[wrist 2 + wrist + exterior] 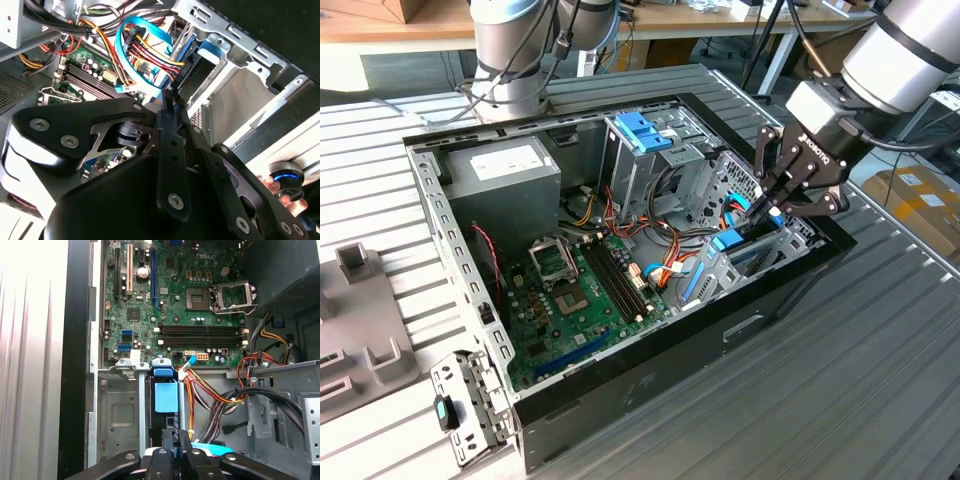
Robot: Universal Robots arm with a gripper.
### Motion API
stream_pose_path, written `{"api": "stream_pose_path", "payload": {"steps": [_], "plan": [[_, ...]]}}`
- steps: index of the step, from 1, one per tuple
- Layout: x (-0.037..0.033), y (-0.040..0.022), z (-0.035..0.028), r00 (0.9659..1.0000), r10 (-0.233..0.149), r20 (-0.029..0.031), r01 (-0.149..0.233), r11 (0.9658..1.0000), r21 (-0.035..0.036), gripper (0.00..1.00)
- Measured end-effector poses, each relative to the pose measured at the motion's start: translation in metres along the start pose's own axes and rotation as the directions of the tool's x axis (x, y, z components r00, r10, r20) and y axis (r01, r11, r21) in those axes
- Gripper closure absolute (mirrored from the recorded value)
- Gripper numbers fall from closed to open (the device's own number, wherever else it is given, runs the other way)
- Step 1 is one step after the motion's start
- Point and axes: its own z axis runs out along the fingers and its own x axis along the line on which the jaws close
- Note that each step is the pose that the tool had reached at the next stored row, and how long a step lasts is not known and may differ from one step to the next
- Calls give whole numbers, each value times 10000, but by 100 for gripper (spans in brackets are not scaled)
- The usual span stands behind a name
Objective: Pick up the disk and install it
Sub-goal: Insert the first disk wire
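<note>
Grey ribbed tabletop (880, 380) carries an opened computer case (650, 385), lying on its side so the motherboard (585, 290) faces up and everything inside can be reached from above. At the exterior view's right, the gripper (772, 215) reaches down into the drive bay (745, 262) at the case's front corner. Its fingers are drawn close together, and in the first wrist view they appear pinched on the upper edge of the disk (166, 397), which stands on edge in the bay's slot. I'd judge it is held by that thin edge so it can slide straight down between the bay's metal walls. The disk's long axis seems to run level along the bay, its blue rail end pointing toward the motherboard. Bundled cables (215, 390) lie just beside the bay, near the disk.
</note>
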Motion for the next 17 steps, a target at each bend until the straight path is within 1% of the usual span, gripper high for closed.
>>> {"api": "stream_pose_path", "payload": {"steps": [6, 8, 10, 13, 17], "plan": [[-2, -1, -2, 10000, -1, 5, 1, 10000, 0, 84], [-2, -2, 5, 10000, -7, 37, 7, 10000, -1, 84], [0, -5, 22, 10000, -8, 46, 8, 10000, 0, 84], [3, -9, 50, 10000, -13, 76, 13, 10000, -2, 84], [5, -12, 63, 9999, -18, 101, 18, 10000, -2, 84]]}}
